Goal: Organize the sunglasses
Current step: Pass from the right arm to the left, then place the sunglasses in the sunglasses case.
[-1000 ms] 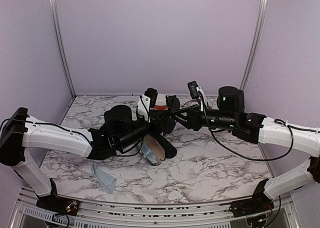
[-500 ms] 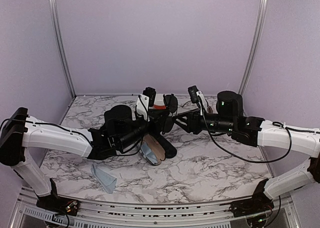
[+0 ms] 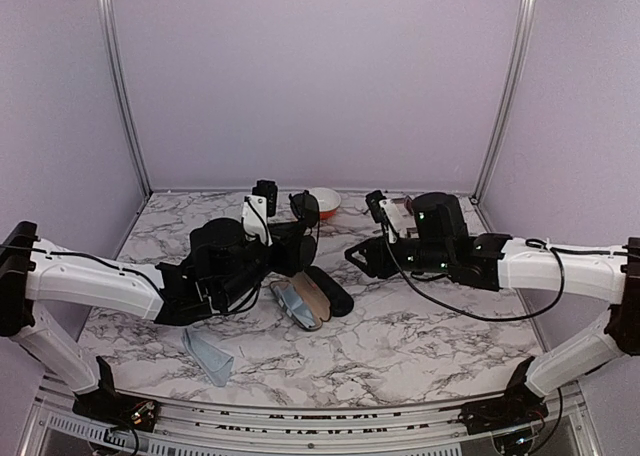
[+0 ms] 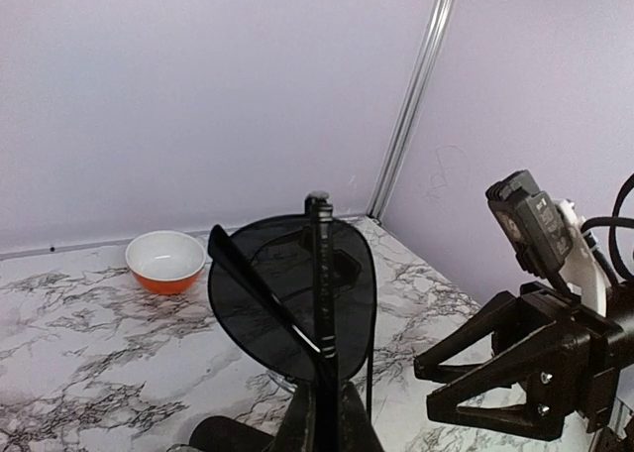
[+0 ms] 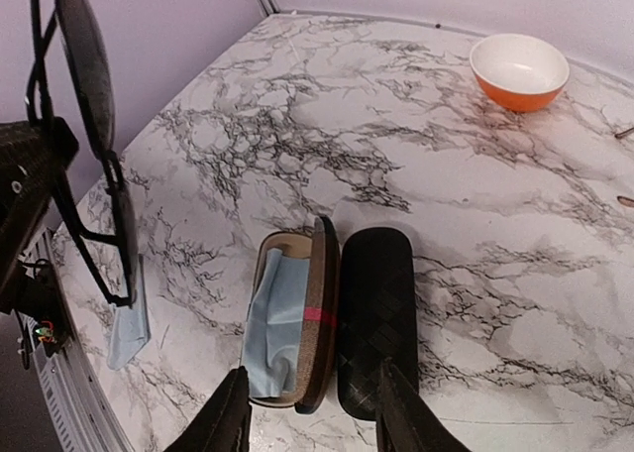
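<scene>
Sunglasses (image 4: pixel 292 308), the black round pair, hang above the table (image 5: pixel 396 145), clamped in our left gripper (image 4: pixel 322 407). Our right gripper (image 4: pixel 436 388) is spread, empty. We judge that nothing is stored yet: the brown case (image 5: pixel 319 313) lies open with only a cloth (image 5: pixel 272 318), the black case (image 5: pixel 374 318) closed.

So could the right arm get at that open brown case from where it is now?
Probably yes. The right gripper hangs open, aimed at the brown case, with nothing between them. The left gripper holds the black sunglasses up off to one side.
</scene>
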